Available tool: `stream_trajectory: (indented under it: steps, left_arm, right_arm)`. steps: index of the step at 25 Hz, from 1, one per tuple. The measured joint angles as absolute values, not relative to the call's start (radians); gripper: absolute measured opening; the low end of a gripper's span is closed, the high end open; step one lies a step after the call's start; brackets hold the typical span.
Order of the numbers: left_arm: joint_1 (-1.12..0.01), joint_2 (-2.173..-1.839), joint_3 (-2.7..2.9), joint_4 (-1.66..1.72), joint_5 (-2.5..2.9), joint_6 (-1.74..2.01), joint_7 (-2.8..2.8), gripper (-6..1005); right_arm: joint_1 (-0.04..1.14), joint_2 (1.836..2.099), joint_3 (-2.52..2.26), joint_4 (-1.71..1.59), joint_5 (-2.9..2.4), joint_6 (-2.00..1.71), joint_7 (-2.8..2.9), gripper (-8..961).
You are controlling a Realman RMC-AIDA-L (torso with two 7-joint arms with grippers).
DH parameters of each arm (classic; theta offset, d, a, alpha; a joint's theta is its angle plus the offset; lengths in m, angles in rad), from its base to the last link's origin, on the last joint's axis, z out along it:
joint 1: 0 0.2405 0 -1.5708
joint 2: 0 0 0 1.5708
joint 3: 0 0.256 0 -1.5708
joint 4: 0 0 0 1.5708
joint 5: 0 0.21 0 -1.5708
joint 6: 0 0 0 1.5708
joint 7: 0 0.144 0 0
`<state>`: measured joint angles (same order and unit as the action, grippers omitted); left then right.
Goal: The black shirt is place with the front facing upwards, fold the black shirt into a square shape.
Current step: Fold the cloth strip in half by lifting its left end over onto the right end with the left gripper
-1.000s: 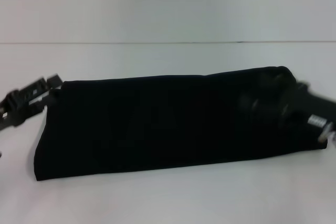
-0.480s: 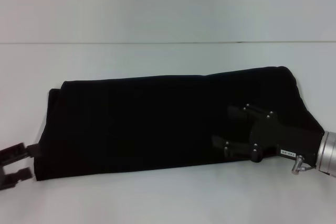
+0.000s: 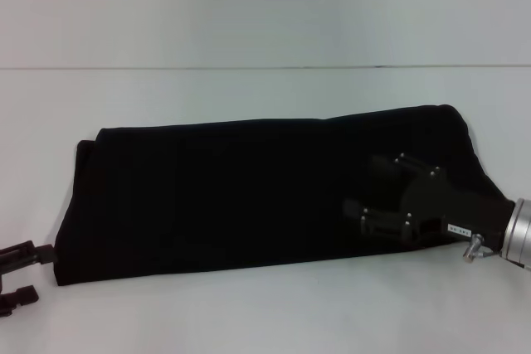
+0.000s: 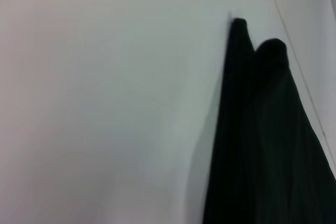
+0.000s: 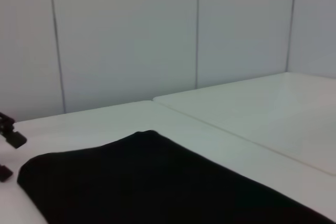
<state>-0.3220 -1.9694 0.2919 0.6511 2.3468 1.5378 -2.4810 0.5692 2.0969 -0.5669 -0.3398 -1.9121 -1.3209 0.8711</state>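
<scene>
Fingers of the right gripper point(image 3: 369, 192) stand spread apart over the right-hand part of the cloth, with nothing caught between them; the two dark pads point(image 3: 383, 163) point left across the fabric, and whether they press on it cannot be told. Fingers of the left gripper point(image 3: 17, 275) are likewise parted and hold nothing, sitting just off the cloth's near left corner at the frame's lower left edge.

Largest in view is the white flat table top point(image 3: 265, 312), with a thin seam line running across it farther back. On it lies the black shirt point(image 3: 232, 201), a plain black cloth T-shirt folded into a long band that runs left to right, its right end reaching farther back than its left. No lettering or label shows on the upturned side. The left wrist view shows one narrow folded end of the shirt point(image 4: 262, 140) lying flat on the table.
</scene>
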Motion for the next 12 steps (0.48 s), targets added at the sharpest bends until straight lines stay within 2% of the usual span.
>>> stream_trajectory:
  steps: [12]
  left_arm:
    - [-0.347, -1.978, 0.301, 0.618, 2.349, 1.488, -2.501, 887]
  right_arm:
    - [0.581, 2.095, -0.568, -0.336, -1.899, -1.314, 0.870, 900]
